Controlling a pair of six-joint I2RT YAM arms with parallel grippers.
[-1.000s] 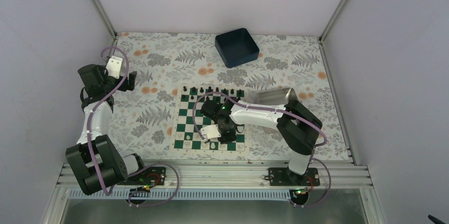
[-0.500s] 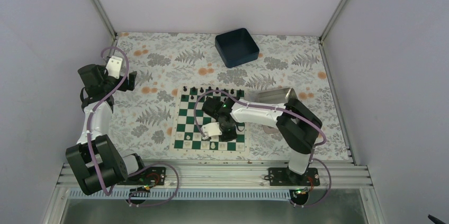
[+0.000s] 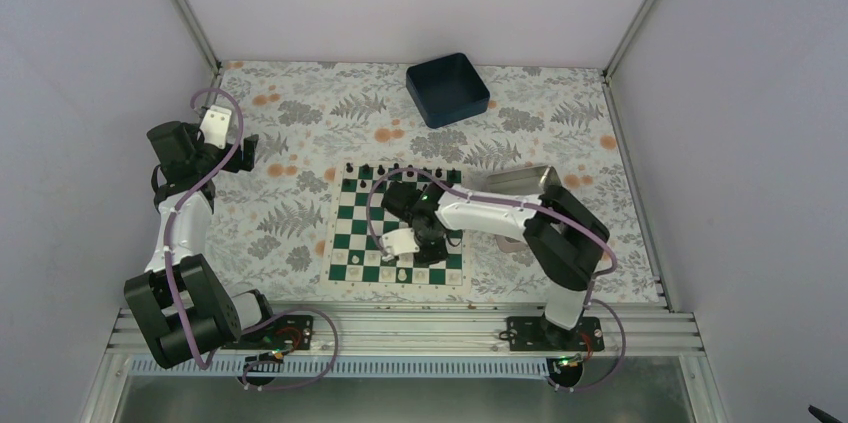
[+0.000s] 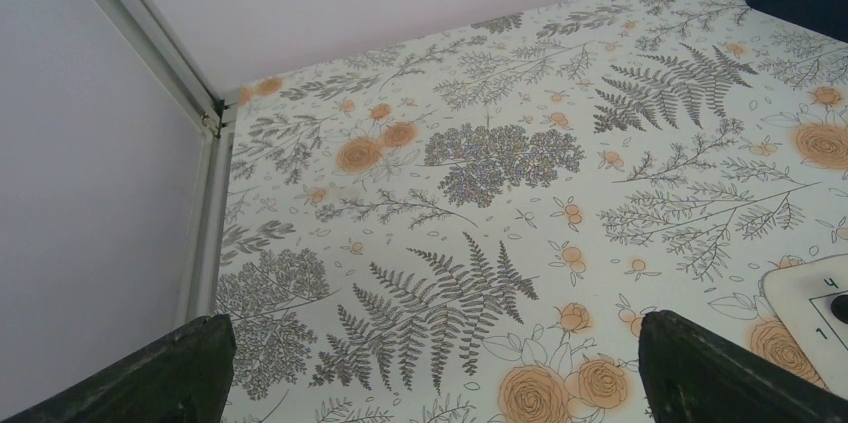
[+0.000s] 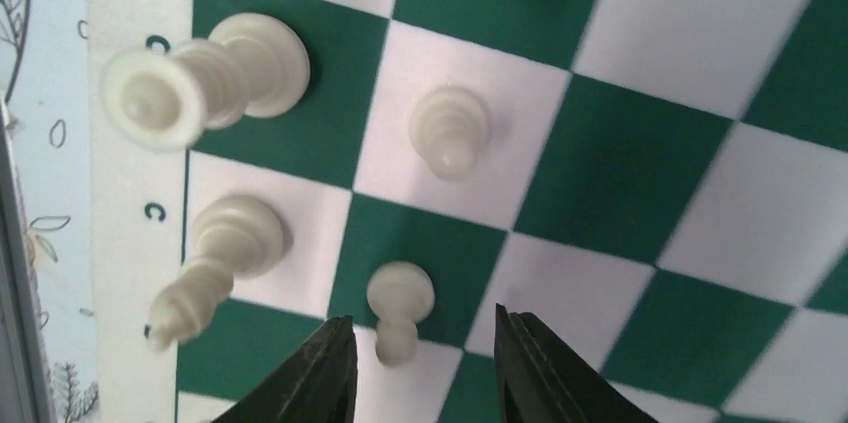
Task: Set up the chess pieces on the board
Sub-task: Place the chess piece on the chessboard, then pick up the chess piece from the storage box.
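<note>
Pale walls and aluminium posts are seen around a table [image 3: 290, 123] that is covered with a cloth printed with ferns and orange blossoms. At its far side a dark blue square bin [image 3: 447, 89] is set, and its inside is seen as plain dark blue. A silver metal tray [image 3: 515, 181] is laid just beside the right edge of a flat chessboard [image 3: 345, 215] with green and white squares and a cream border. The tray is largely covered by the right arm, so what it holds cannot be told.

Small black chess pieces [image 3: 400, 169] are lined along the board's far row. Small cream plastic chess pieces [image 5: 450, 128] are stood upright on the near rows, by the lettered border. The right pincer [image 5: 422, 338] is held low over these rows with its jaws parted. One cream pawn [image 5: 398, 315] is stood on a green square between the fingers [image 5: 325, 373], with a gap seen on either side. The left pincer [image 4: 440, 343] is held well apart, over the table's left side, with its jaws spread wide and only cloth seen between them.
</note>
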